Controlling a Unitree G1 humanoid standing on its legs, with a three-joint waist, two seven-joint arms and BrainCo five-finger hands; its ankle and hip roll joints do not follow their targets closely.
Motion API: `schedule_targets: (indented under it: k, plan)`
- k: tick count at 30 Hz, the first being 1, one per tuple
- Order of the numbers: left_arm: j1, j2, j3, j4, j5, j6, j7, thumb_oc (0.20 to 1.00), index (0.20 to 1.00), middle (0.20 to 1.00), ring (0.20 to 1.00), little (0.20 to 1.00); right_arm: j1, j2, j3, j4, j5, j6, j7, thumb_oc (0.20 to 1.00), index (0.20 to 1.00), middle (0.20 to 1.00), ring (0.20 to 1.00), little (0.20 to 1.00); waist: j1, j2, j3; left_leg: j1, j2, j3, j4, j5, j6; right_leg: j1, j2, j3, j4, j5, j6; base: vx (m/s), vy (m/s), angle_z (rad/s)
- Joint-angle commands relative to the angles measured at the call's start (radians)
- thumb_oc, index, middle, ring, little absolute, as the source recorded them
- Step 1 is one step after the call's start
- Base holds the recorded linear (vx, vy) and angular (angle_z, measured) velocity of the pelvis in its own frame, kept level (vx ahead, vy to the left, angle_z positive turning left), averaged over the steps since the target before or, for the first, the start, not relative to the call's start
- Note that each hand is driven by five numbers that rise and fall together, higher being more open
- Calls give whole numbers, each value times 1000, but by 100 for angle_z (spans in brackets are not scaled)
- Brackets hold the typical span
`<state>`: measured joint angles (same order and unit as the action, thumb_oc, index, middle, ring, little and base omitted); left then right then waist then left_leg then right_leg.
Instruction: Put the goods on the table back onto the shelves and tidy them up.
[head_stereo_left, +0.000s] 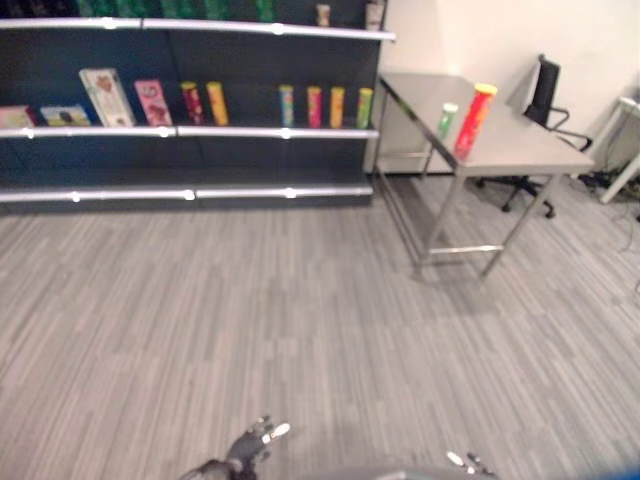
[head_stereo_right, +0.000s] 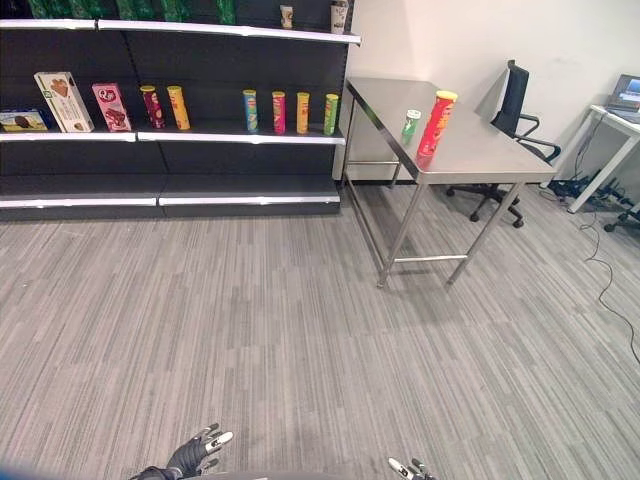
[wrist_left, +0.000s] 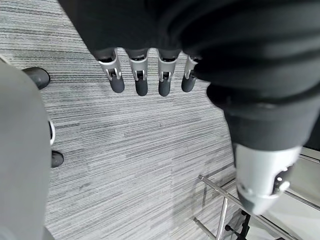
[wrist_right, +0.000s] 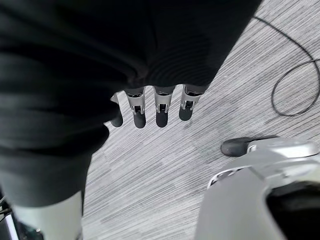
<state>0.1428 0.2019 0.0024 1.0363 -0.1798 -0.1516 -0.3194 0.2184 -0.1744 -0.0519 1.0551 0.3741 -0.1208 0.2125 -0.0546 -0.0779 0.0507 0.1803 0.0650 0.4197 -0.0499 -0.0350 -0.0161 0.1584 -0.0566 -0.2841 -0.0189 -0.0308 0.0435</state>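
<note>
Both hands hang low w/ nothing in them: left hand (head_stereo_right: 195, 452) at 7 o'clock, fingers straight; right hand (wrist_right: 157, 107) at 5 o'clock, fingers relaxed and apart. Robot probably needs to walk closer. Goods wait on the table (head_stereo_right: 480, 150) at 1 o'clock: tall red can (head_stereo_right: 436, 123), small green can (head_stereo_right: 411, 125) just beside. Shelves (head_stereo_right: 200, 135) at 11 o'clock hold cans and boxes. Office chair (head_stereo_right: 512, 100) sits behind table; floor btwn looks clear.

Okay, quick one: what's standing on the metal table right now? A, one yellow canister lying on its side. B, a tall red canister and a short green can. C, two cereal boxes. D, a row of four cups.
B: on the metal table a tall red canister stands upright with a short green can right beside it, nearer the shelves.
</note>
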Motion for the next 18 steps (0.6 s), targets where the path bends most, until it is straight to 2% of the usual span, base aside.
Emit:
schedule_targets:
  k: [1,7,8,18]
  plan:
    - [-54,-19,0,20,-24,-39,-46,1000,1000,1000,1000,1000,-63,-15,-16,36,11,-36,11,1000,1000,1000,1000,1000,-12,32,6,22,48,-11,-37,65,-72,11,-32,-4,-8,63,82,0,0,0]
    - [-52,-20,4,14,-18,-48,-18,1000,1000,1000,1000,1000,-64,-13,-13,35,12,-39,8,1000,1000,1000,1000,1000,-10,32,6,21,49,-13,-37,66,-73,10,-30,-1,-13,64,81,-3,-5,0]
    - [-64,-38,15,25,-9,-65,69,1000,1000,1000,1000,1000,-67,-7,-15,41,25,-47,2,1000,1000,1000,1000,1000,-12,34,10,22,51,-14,-37,69,-73,9,-27,2,-13,62,78,-18,-39,-1]
    - [-59,-45,9,-16,-11,-72,124,1000,1000,1000,1000,1000,-47,-23,-24,26,34,-47,-10,1000,1000,1000,1000,1000,-20,42,28,19,58,-12,-36,79,-80,-5,-13,15,-9,55,68,-6,-43,0]
